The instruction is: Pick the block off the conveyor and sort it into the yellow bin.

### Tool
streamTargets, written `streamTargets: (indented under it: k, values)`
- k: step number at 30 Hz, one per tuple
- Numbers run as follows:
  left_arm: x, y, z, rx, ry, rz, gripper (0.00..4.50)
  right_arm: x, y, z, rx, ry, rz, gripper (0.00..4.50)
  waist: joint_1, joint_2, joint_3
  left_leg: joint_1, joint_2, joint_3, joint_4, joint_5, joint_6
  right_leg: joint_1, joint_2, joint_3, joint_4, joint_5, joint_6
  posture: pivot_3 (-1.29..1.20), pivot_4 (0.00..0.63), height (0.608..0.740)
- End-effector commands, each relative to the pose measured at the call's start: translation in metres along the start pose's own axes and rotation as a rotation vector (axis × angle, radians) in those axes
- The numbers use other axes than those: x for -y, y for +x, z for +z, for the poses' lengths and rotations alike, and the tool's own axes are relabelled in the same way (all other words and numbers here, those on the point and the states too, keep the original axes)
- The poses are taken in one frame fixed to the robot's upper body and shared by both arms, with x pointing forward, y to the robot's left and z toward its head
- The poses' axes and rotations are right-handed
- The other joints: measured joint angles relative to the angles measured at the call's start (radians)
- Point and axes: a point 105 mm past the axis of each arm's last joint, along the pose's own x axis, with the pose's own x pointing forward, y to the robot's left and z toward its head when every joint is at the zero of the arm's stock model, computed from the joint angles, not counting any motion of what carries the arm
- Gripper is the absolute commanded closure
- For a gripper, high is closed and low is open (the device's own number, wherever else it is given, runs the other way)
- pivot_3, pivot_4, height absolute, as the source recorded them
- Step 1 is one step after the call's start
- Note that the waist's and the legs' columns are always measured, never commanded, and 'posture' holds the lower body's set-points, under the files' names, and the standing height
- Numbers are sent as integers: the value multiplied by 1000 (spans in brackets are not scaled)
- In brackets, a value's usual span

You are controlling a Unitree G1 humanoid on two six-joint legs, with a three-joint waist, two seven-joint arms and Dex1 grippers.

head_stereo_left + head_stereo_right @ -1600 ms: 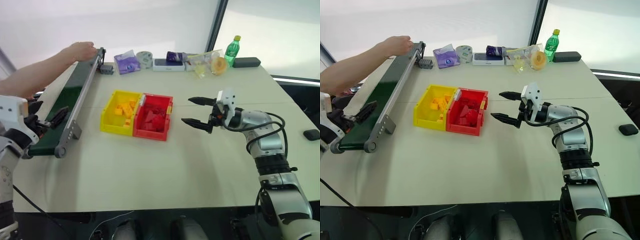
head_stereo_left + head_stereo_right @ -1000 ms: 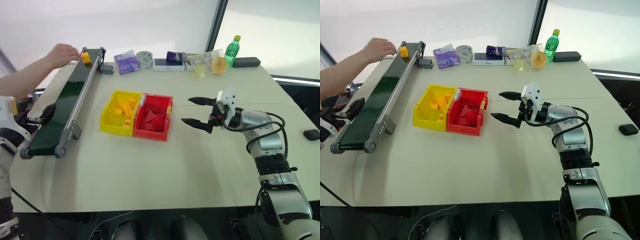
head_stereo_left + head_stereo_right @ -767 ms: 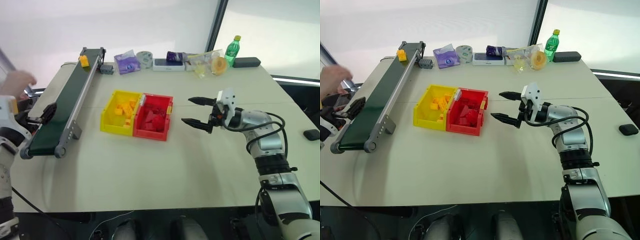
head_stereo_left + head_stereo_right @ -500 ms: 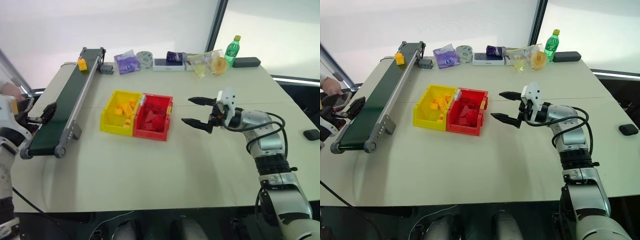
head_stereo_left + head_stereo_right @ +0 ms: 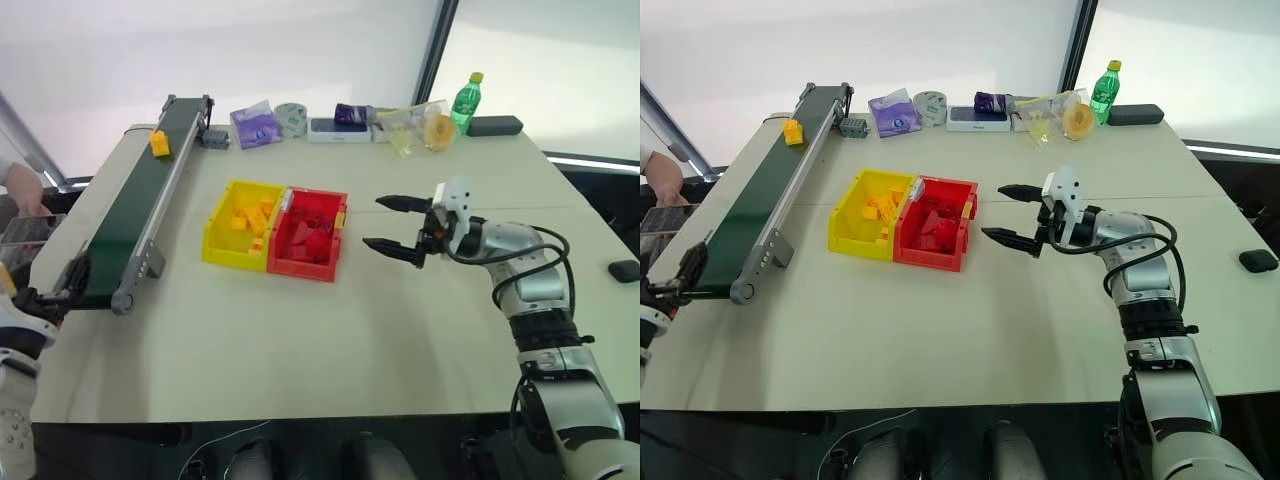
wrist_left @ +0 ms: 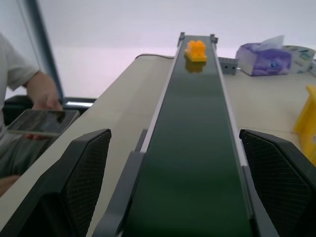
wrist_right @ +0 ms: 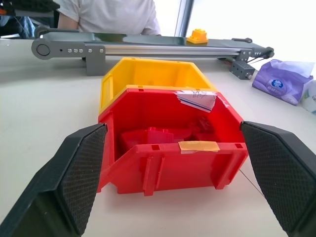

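Scene brightly lit by daylight from the washed-out backdrop beyond the right gripper (image 5: 396, 223). Table (image 5: 300, 320) evenly lit, shadows faint (soft under the bins). Wrist views: fingers (image 7: 79, 173) close-up, slightly soft.

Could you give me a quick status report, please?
Both grippers, left and right, open, empty. Block on conveyor's far end. Nothing blocking yellow bin.

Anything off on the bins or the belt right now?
Minor only: the red bin has a loose paper label curling over its back rim and a strip of tape on its front lip. The block sits upright on the conveyor; nothing spilled.
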Motion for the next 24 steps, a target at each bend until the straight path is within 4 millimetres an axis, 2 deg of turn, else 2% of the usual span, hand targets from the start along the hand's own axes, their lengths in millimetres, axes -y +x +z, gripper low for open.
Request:
streamTargets:
  k: [1, 7, 14, 17, 19, 24]
  values:
    - [5, -7, 19, 79, 59, -9, 104, 2, 1, 13, 40, -36, 2, 0, -1, 0, 0, 0, 0, 0, 0, 0, 0, 0, 0, 0, 0, 0, 0, 0, 150, 740]
    - [11, -8, 19, 97, 88, -17, 104, 3, 0, 13, 42, -36, 0, 0, -3, 0, 0, 0, 0, 0, 0, 0, 0, 0, 0, 0, 0, 0, 0, 0, 150, 740]
    - [17, -2, 23, 113, 76, -35, 104, 3, 0, 13, 40, -35, -4, 0, -3, 0, 0, 0, 0, 0, 0, 0, 0, 0, 0, 0, 0, 0, 0, 0, 150, 740]
    - [18, 14, 24, 48, 73, 1, 104, 2, 2, 14, 45, -36, -3, 0, 0, 0, 0, 0, 0, 0, 0, 0, 0, 0, 0, 0, 0, 0, 0, 0, 150, 740]
    - [22, 29, 29, 7, 147, 0, 104, 3, 3, 14, 48, -36, -2, 0, 2, 0, 0, 0, 0, -1, 0, 0, 0, 1, 1, 0, 0, 0, 0, 0, 150, 740]
    - [24, 68, 39, -94, 152, 22, 104, 2, 8, 15, 54, -36, 4, 0, 1, 0, 0, 0, 0, 0, 0, 0, 0, 0, 1, 0, 0, 0, 0, 0, 150, 740]
